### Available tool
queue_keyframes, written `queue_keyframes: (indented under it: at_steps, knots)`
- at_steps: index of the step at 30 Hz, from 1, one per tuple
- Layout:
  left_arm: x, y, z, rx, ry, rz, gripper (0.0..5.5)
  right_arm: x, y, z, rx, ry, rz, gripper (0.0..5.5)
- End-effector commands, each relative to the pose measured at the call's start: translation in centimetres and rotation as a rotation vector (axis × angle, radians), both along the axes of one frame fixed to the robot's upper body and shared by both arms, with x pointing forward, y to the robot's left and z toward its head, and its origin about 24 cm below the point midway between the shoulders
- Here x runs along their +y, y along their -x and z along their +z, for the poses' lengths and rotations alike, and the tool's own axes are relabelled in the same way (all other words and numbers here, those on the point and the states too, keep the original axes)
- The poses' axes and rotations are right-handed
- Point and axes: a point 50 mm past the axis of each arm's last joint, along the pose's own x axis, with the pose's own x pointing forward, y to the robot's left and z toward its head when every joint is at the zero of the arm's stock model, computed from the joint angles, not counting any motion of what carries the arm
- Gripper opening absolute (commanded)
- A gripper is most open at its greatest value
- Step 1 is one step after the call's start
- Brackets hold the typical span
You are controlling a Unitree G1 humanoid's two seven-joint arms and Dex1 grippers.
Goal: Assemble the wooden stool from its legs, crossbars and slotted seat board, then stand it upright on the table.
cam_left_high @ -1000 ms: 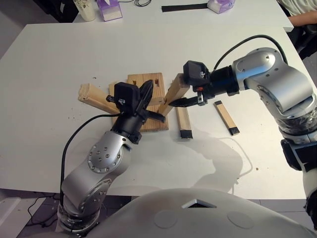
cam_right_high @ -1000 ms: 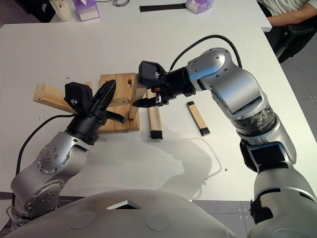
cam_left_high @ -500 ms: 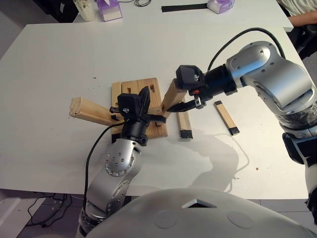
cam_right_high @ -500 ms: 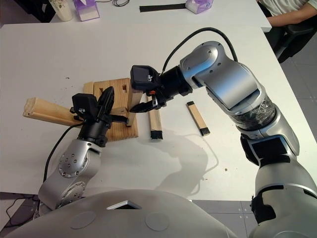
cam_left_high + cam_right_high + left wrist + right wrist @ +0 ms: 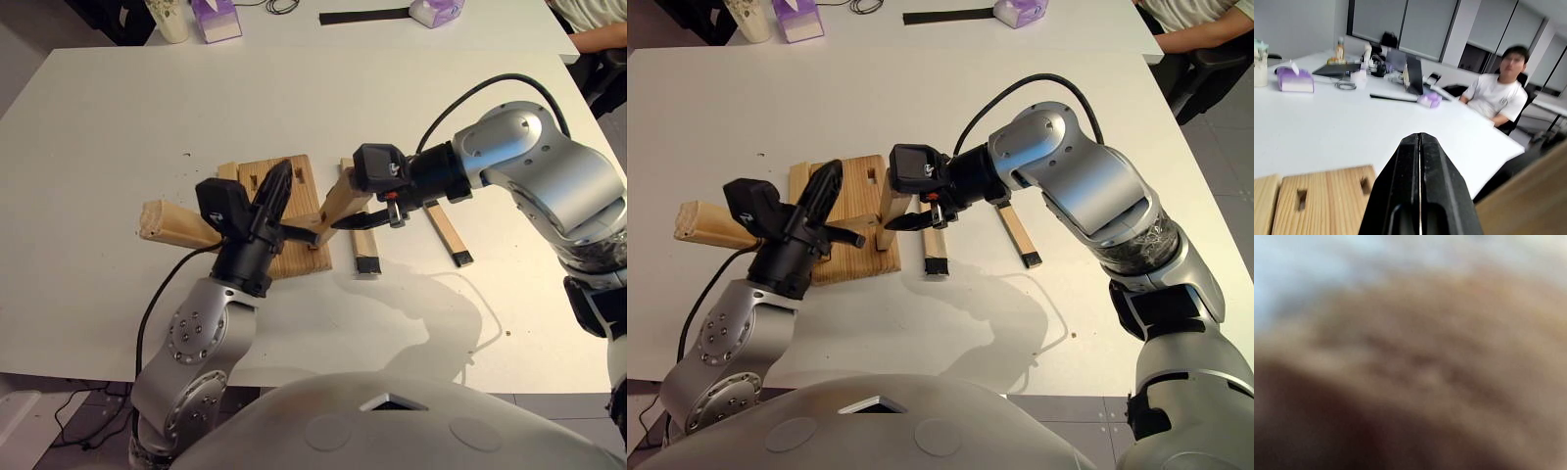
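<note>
The slotted seat board (image 5: 299, 257) lies flat at mid-table. A thick wooden leg (image 5: 171, 223) sticks out from its left side, low over the table. A second leg (image 5: 343, 191) rises tilted from the board's right edge, and my right gripper (image 5: 345, 219) is shut on it. Blurred wood fills the right wrist view. My left gripper (image 5: 282, 172) hovers above the board, shut with nothing in it. Its fingers (image 5: 1410, 186) are pressed together over the board's slots (image 5: 1301, 198).
Two wooden bars with black ends lie right of the board, one near it (image 5: 364, 251) and one farther right (image 5: 448, 233). A flat strip (image 5: 227, 171) lies along the board's left side. Boxes (image 5: 216, 18), a cup (image 5: 168, 18) and a black strip (image 5: 364, 14) line the far edge.
The board and its legs have slid toward me and to the left, turning a little. My right gripper shifted slightly with its leg. My left gripper turned slightly over the board.
</note>
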Motion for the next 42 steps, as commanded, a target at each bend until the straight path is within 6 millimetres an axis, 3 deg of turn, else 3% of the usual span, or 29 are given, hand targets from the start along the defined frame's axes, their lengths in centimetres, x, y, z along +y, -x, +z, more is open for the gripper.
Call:
queue_keyframes:
  at_steps: [1, 6, 14, 27, 32, 36, 40, 42]
  knots:
    - [-0.4, -0.1, -2.3, 0.097, -0.079, 0.017, 0.0, 1.0, 0.7, -1.3, 0.135, 0.035, 0.035, 2.0]
    - [-0.4, -0.6, -3.9, 0.136, -0.108, 0.077, 0.0, 2.0, 1.0, -0.7, 0.159, 0.036, 0.083, 2.0]
    - [-1.0, -0.9, -4.8, 0.125, -0.072, 0.102, 0.0, 4.5, 1.8, -0.5, 0.187, 0.03, 0.143, 2.0]
    - [-1.2, -1.8, -4.8, 0.072, -0.021, 0.056, 0.0, 5.4, 1.5, -2.0, 0.19, 0.038, 0.067, 2.0]
    - [-0.6, -2.8, -0.2, -0.135, 0.131, 0.082, 0.0, 4.4, 0.8, -2.3, 0.202, 0.037, 0.002, 2.0]
    - [-0.4, -2.9, 5.4, -0.367, 0.253, 0.026, 0.0, 3.7, 0.4, -2.4, 0.206, 0.021, -0.059, 2.0]
    - [0.1, -2.6, 10.0, -0.551, 0.312, -0.027, 0.0, 3.6, 0.3, -2.5, 0.206, 0.005, -0.09, 2.0]
    - [1.4, -2.6, 11.4, -0.615, 0.29, 0.024, 0.0, 3.6, 0.1, -2.4, 0.204, -0.001, -0.101, 2.0]
